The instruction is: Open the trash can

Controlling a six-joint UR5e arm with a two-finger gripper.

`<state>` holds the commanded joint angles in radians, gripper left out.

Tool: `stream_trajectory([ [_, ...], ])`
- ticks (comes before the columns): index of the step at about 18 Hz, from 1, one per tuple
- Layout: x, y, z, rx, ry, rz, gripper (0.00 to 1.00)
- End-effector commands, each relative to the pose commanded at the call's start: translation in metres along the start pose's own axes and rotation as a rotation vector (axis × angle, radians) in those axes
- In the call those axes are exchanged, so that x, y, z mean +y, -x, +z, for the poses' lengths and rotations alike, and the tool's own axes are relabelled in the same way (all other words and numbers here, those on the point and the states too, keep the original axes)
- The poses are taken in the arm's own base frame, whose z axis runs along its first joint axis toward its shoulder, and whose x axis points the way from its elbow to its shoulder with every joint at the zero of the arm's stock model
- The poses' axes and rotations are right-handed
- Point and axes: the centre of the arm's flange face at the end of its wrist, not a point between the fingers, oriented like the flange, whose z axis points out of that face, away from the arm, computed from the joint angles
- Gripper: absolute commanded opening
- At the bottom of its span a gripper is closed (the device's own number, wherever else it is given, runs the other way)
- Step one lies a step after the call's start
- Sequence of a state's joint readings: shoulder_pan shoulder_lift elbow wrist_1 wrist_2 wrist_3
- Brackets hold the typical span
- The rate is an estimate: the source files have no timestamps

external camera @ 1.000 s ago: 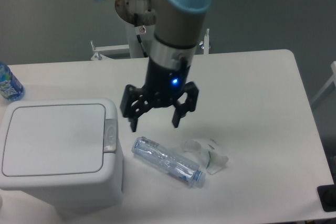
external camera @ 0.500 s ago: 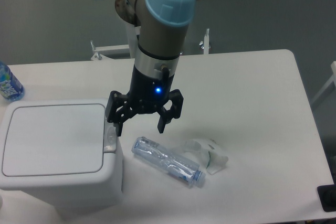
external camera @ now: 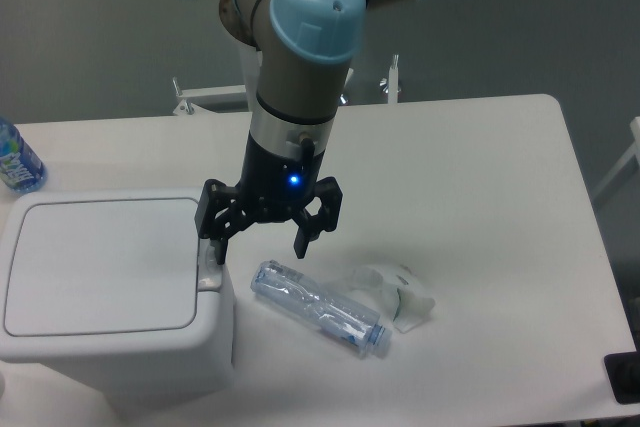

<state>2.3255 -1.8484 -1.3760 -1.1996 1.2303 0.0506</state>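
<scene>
The tool point(external camera: 259, 250) is hanging with its fingers spread wide, gripping nothing; one fingertip point(external camera: 219, 251) is sitting over the latch edge of the trash can point(external camera: 110, 292); the can is standing lid-closed at the bench's point(external camera: 480, 177) front left corner; a crushed bottle point(external camera: 318, 307) is lying beside it.
</scene>
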Motion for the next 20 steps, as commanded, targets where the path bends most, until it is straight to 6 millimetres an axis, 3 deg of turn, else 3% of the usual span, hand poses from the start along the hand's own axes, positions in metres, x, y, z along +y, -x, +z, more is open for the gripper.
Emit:
stream_trajectory([
  [6, -0.003, 0.000, 0.000, -0.001, -0.013, 0.005, 1.00],
  [8, -0.013, -0.005, -0.019, -0.002, -0.055, 0.020, 1.00],
  [10, -0.029, -0.009, -0.054, -0.020, -0.143, 0.073, 1.00],
  [12, -0.043, 0.013, -0.086, -0.085, -0.220, 0.144, 1.00],
  [15, -0.041, 0.044, -0.119, -0.239, -0.239, 0.202, 1.00],
  [17, -0.038, 0.065, -0.131, -0.318, -0.227, 0.201, 1.00],
  [20, -0.028, 0.093, -0.150, -0.397, -0.161, 0.335, 1.00],
])
